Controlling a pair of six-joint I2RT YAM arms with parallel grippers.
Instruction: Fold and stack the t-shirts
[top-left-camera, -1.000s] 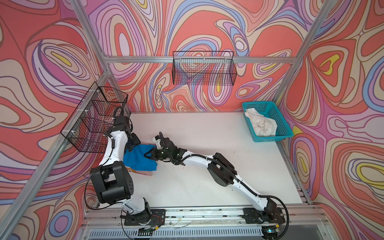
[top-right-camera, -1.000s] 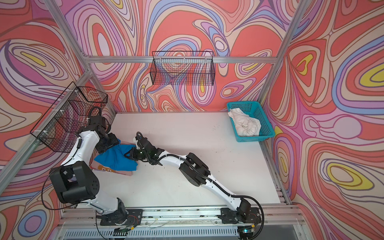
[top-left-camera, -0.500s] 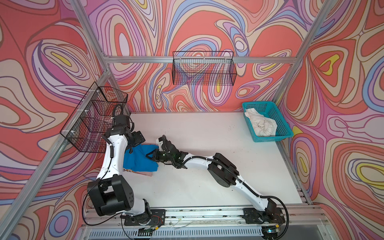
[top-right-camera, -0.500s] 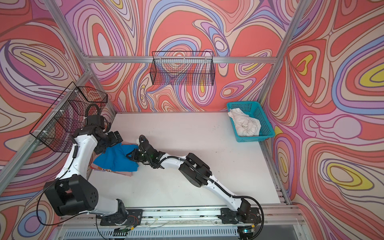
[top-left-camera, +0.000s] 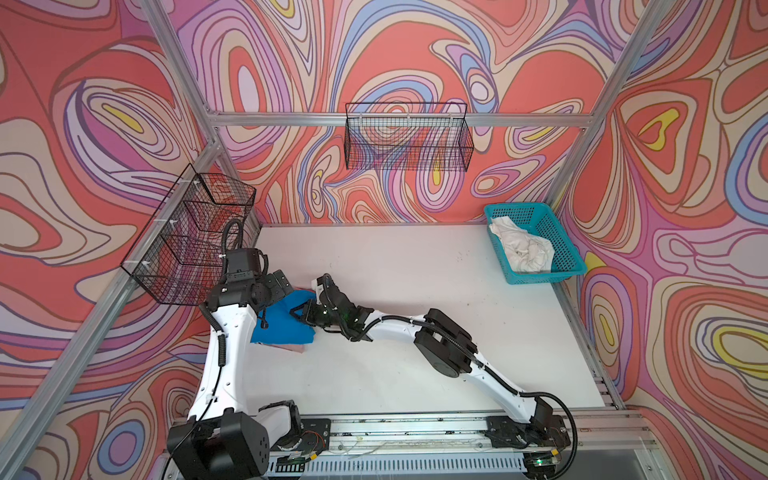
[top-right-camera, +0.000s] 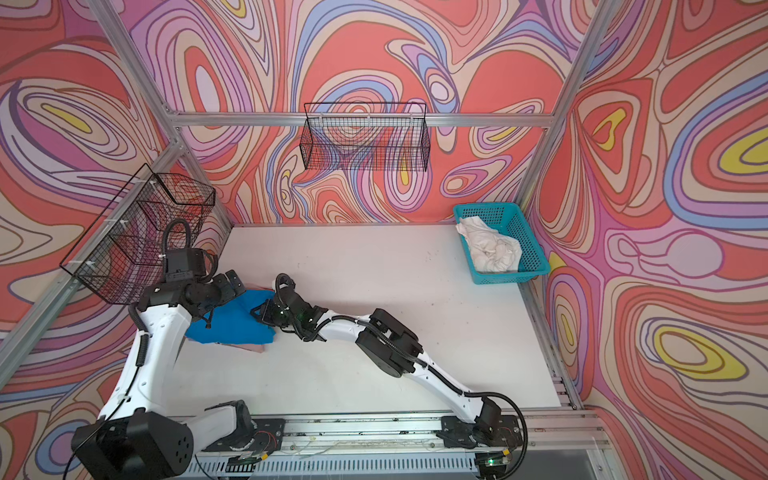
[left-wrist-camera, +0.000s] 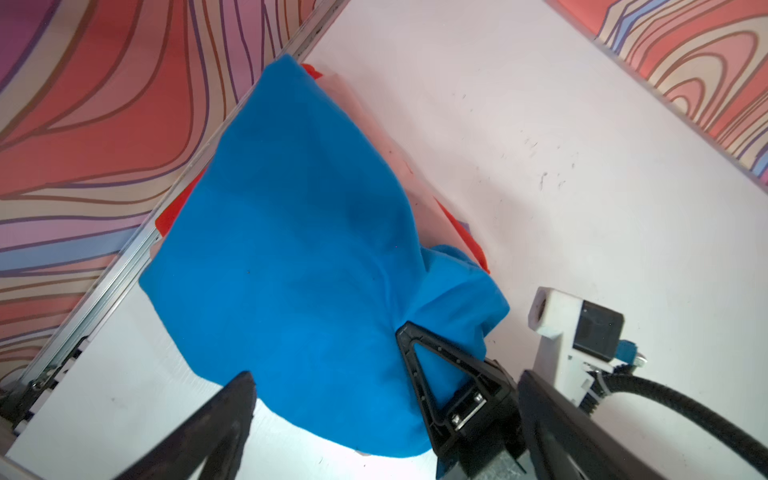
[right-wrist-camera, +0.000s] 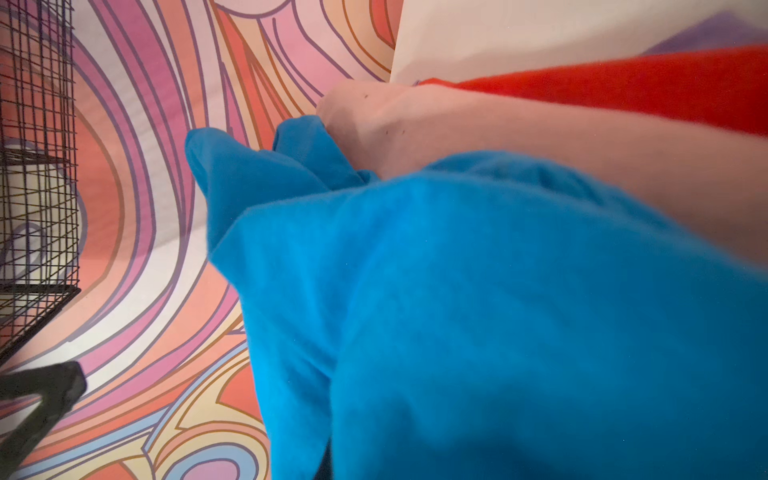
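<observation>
The blue t-shirt (top-left-camera: 282, 328) (top-right-camera: 232, 324) (left-wrist-camera: 299, 249) (right-wrist-camera: 498, 311) lies loosely folded at the table's left on the pink t-shirt (top-left-camera: 291, 347) (left-wrist-camera: 357, 104) (right-wrist-camera: 457, 129). Red cloth (left-wrist-camera: 170, 216) peeks out beneath them. My right gripper (top-left-camera: 301, 311) (top-right-camera: 257, 311) is shut on the blue shirt's right edge, and that cloth hides its jaws in the right wrist view. My left gripper (top-left-camera: 278, 282) (top-right-camera: 230, 280) (left-wrist-camera: 384, 374) hovers wide open over the shirt's far left side, holding nothing. The off-white t-shirt (top-left-camera: 521, 249) (top-right-camera: 490, 247) lies crumpled in the teal basket (top-left-camera: 552, 232) (top-right-camera: 519, 232).
A black wire basket (top-left-camera: 187, 245) hangs on the left wall just above my left arm. Another wire basket (top-left-camera: 409, 141) hangs on the back wall. The teal basket stands in the far right corner. A metal rail (top-left-camera: 415, 424) runs along the table's front edge.
My left gripper has opened fully and lifted off the blue shirt. My right gripper keeps its hold and has stayed almost in place.
</observation>
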